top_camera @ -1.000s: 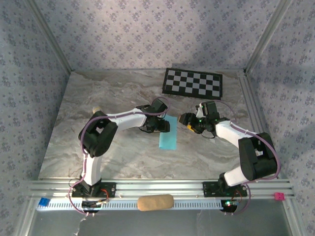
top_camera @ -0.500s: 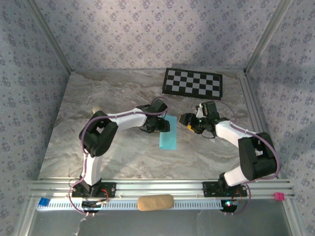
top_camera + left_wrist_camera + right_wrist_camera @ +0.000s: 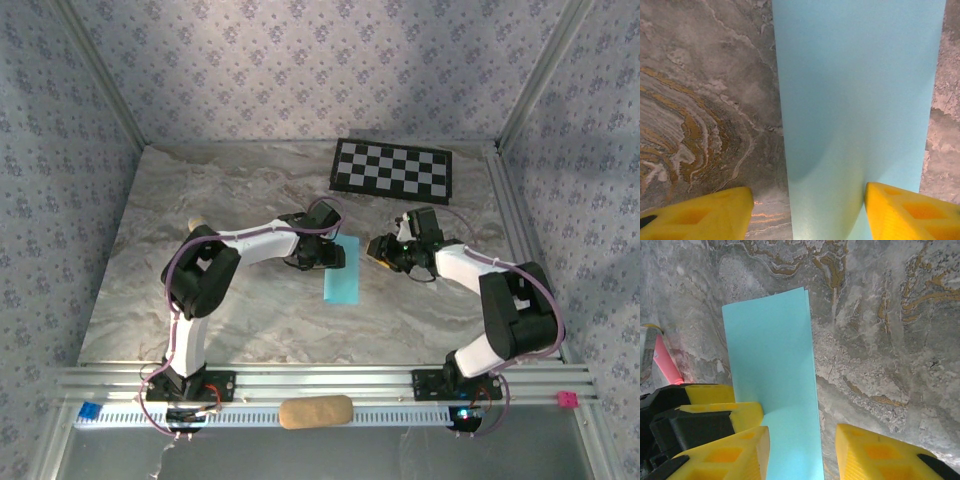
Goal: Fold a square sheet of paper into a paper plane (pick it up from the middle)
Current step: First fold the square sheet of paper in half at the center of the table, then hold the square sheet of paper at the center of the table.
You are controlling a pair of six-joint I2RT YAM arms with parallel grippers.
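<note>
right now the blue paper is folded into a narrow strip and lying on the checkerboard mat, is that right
Not quite. The paper is folded into a narrow strip, but it lies on the marble table, not on the checkerboard mat. The mat sits apart from it, nearer the far edge. The top external view shows this.

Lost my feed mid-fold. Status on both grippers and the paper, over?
Left gripper open, straddling paper at its left edge. Right gripper open over its right edge. Paper folded narrow, flat on table. Checkerboard mat well apart.
</note>
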